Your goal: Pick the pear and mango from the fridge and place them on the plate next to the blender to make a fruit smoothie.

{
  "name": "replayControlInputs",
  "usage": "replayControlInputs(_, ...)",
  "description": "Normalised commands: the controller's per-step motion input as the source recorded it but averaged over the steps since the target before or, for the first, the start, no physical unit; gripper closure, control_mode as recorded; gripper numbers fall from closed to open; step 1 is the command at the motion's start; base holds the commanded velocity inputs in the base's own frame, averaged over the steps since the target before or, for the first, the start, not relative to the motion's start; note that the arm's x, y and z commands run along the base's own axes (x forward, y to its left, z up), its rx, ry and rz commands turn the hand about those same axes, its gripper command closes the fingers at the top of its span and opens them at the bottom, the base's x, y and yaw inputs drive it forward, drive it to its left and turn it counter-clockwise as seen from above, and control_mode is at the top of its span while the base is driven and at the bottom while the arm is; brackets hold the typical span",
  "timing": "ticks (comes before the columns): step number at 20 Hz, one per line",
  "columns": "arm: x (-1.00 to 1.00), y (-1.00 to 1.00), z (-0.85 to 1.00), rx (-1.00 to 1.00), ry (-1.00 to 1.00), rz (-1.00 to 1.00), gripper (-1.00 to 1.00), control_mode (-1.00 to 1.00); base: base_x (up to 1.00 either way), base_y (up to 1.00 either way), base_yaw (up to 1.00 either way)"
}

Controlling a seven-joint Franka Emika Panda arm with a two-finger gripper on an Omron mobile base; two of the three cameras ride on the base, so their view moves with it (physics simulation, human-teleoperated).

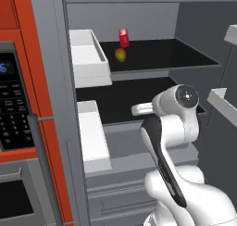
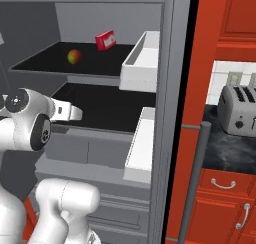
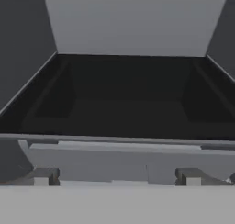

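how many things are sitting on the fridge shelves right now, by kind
mango: 1
red box: 1
total: 2, both on the upper black shelf of the fridge

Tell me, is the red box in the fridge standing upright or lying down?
Upright: the red box stands on the fridge's upper black shelf, behind the mango.
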Motion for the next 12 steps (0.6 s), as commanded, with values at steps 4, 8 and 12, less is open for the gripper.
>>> replayControlInputs(4,-0.12,0.01,1.0,0.0,-0.19,-0.07,-1.0,-1.0,0.0,0.0,0.0)
replayControlInputs(8,-0.04,0.04,1.0,0.0,-0.03,0.0,-1.0,-1.0,0.0,0.0,0.0)
replayControlInputs(12,0.0,0.0,0.97,0.0,0.01,0.01,-1.0,-1.0,0.0,0.0,0.0)
